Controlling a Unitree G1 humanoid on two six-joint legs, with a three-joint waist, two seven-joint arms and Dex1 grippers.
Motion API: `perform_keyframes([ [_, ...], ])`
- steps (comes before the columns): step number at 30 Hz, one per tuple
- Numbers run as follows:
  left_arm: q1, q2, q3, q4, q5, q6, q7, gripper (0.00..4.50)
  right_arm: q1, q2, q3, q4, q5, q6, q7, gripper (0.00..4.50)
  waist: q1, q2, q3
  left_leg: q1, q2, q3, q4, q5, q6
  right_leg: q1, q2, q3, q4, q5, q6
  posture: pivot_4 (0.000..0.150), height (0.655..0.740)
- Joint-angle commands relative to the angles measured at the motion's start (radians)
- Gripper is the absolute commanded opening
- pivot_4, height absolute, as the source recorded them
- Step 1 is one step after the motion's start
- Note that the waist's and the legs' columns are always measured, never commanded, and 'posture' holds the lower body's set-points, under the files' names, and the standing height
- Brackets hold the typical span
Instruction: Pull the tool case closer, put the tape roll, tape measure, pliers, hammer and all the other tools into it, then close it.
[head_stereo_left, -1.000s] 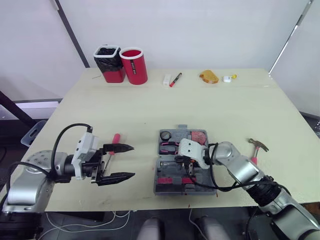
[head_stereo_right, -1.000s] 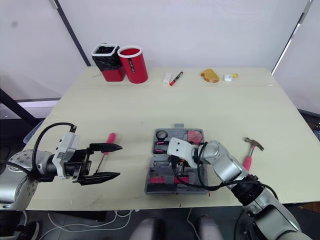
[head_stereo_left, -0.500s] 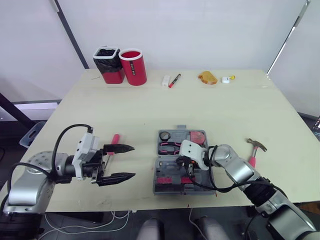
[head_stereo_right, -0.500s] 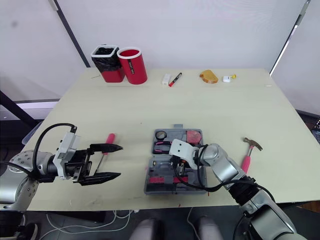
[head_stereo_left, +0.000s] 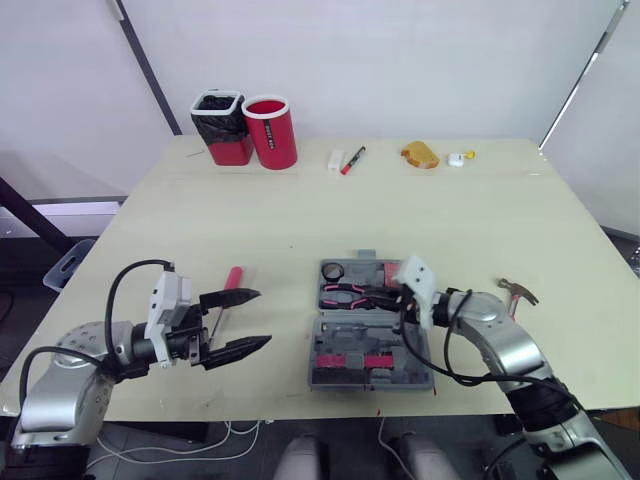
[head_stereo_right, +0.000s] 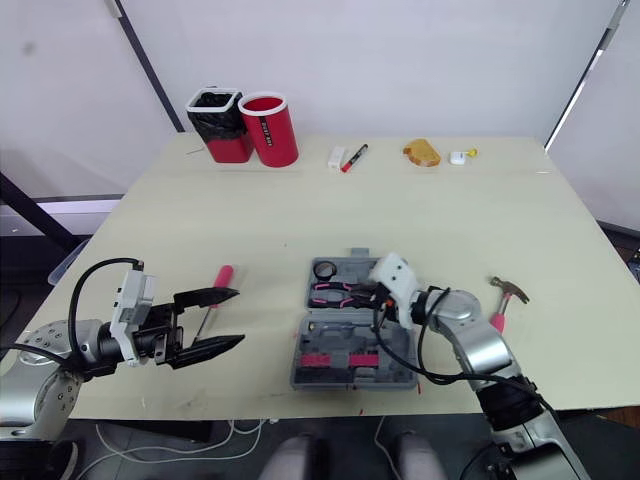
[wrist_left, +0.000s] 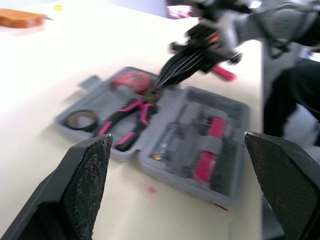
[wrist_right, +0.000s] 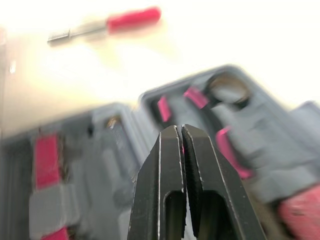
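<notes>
Over the open tool case (head_stereo_left: 372, 335), right gripper (wrist_right: 176, 131) (fingers together).

Close to the right tool (wrist_right: 179, 135), the tool case (wrist_right: 100, 165) blurs, and what sits in its slots cannot be read. The right arm covers the end of the hammer (head_stereo_left: 517, 291) handle. The left tool (head_stereo_left: 263, 317) crosses the screwdriver (head_stereo_left: 231, 278) shaft. A white-and-yellow thing (head_stereo_left: 458, 157) at the tabletop's (head_stereo_left: 300, 220) far edge is too small to name.

Open grey tool case (head_stereo_left: 347, 326), pliers (head_stereo_left: 345, 293) inside; hammer (head_stereo_left: 517, 291) alongside.
</notes>
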Motion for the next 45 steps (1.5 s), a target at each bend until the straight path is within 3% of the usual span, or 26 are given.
perform_keyframes([
  [1, 0.058, -0.043, 0.066, -0.025, 0.014, -0.017, 0.106, 4.5, 0.141, -0.011, -0.15, -0.093, 0.046, -0.119, -0.066, 0.14, -0.002, 0.0, 0.0, 0.0, 0.0, 0.0, 0.0, 0.0, 0.0, 0.0, 0.0, 0.0, 0.0, 0.0, 0.0, 0.15, 0.74],
  [10, 0.177, -0.124, 0.176, -0.004, 0.014, -0.046, 0.23, 4.5, 0.406, -0.057, -0.419, -0.128, 0.133, -0.243, -0.13, 0.14, -0.002, 0.0, 0.0, 0.001, 0.0, 0.001, 0.0, 0.0, 0.0, 0.0, 0.0, 0.002, 0.0, 0.0, 0.0, 0.15, 0.74],
  [11, 0.191, -0.13, 0.189, 0.006, 0.013, -0.051, 0.235, 4.5, 0.437, -0.065, -0.442, -0.13, 0.143, -0.248, -0.127, 0.36, -0.002, 0.0, 0.0, 0.001, 0.0, 0.002, 0.0, 0.0, 0.0, 0.0, 0.0, 0.002, 0.0, 0.0, 0.0, 0.15, 0.74],
  [13, 0.213, -0.137, 0.206, 0.035, 0.029, -0.075, 0.24, 4.5, 0.489, -0.071, -0.48, -0.14, 0.165, -0.262, -0.12, 0.92, -0.002, 0.0, -0.001, 0.002, 0.0, 0.003, 0.0, 0.0, 0.0, 0.0, 0.0, 0.002, 0.0, 0.0, 0.0, 0.15, 0.74],
  [18, 0.26, -0.149, 0.249, 0.118, 0.063, -0.143, 0.262, 4.5, 0.623, -0.081, -0.585, -0.165, 0.244, -0.252, -0.112, 3.44, -0.003, 0.0, -0.001, 0.003, 0.001, 0.003, 0.0, 0.0, 0.0, 0.0, 0.0, 0.002, 0.0, -0.002, -0.003, 0.15, 0.74],
  [19, 0.27, -0.155, 0.26, 0.131, 0.063, -0.151, 0.27, 4.5, 0.648, -0.073, -0.602, -0.152, 0.254, -0.258, -0.115, 4.14, -0.003, 0.0, -0.001, 0.003, 0.001, 0.003, 0.0, 0.0, 0.0, 0.0, 0.0, 0.003, 0.0, -0.003, -0.003, 0.15, 0.74],
  [20, 0.277, -0.16, 0.267, 0.14, 0.063, -0.157, 0.275, 4.5, 0.664, -0.067, -0.613, -0.143, 0.261, -0.263, -0.117, 4.39, -0.003, -0.001, -0.001, 0.003, 0.001, 0.003, 0.0, 0.0, 0.0, 0.0, 0.0, 0.003, 0.0, -0.003, -0.003, 0.15, 0.74],
  [26, 0.358, -0.157, 0.345, 0.214, 0.058, -0.203, 0.267, 4.5, 0.756, -0.012, -0.653, -0.073, 0.275, -0.329, -0.131, 4.39, -0.003, -0.003, -0.003, 0.003, 0.005, 0.004, 0.0, 0.0, 0.0, 0.0, 0.0, 0.003, 0.0, -0.004, -0.001, 0.15, 0.74],
  [33, 0.373, -0.159, 0.342, 0.223, 0.057, -0.22, 0.248, 4.5, 0.801, -0.002, -0.644, -0.026, 0.264, -0.369, -0.117, 4.39, -0.001, -0.004, -0.005, 0.004, 0.006, 0.007, 0.0, 0.0, 0.0, 0.0, -0.006, 0.003, 0.0, -0.005, 0.0, 0.15, 0.74],
  [37, 0.355, -0.13, 0.305, 0.218, 0.082, -0.245, 0.201, 4.5, 0.774, -0.033, -0.627, -0.04, 0.261, -0.355, -0.11, 4.39, -0.002, -0.004, -0.006, 0.004, 0.005, 0.008, 0.0, 0.0, 0.0, 0.0, -0.009, 0.003, 0.0, -0.005, 0.0, 0.15, 0.74],
  [45, 0.281, -0.067, 0.197, 0.079, 0.067, -0.204, 0.113, 4.5, 0.596, -0.106, -0.541, -0.16, 0.231, -0.116, -0.28, 4.39, -0.002, -0.003, -0.007, 0.004, 0.004, 0.009, 0.0, 0.0, 0.0, 0.0, -0.005, 0.004, 0.0, -0.003, -0.003, 0.15, 0.74],
])
